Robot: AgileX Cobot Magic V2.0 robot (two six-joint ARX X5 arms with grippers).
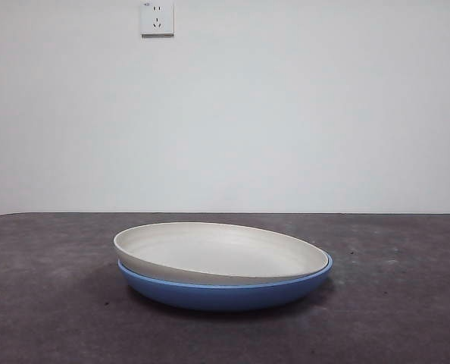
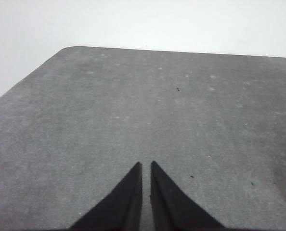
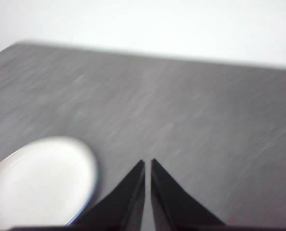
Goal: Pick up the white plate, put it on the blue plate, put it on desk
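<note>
The white plate (image 1: 221,250) lies inside the blue plate (image 1: 225,292) at the middle of the desk (image 1: 43,303), slightly tilted, its left rim raised above the blue rim. No arm shows in the front view. My right gripper (image 3: 148,163) is shut and empty, hovering beside the white plate (image 3: 39,185), whose blue edge (image 3: 87,204) peeks out; this view is motion-blurred. My left gripper (image 2: 146,166) is shut over bare desk (image 2: 133,106), holding nothing, with no plate in its view.
A white wall with a socket (image 1: 157,18) stands behind the desk. The desk's far edge and a rounded corner (image 2: 68,48) show in the left wrist view.
</note>
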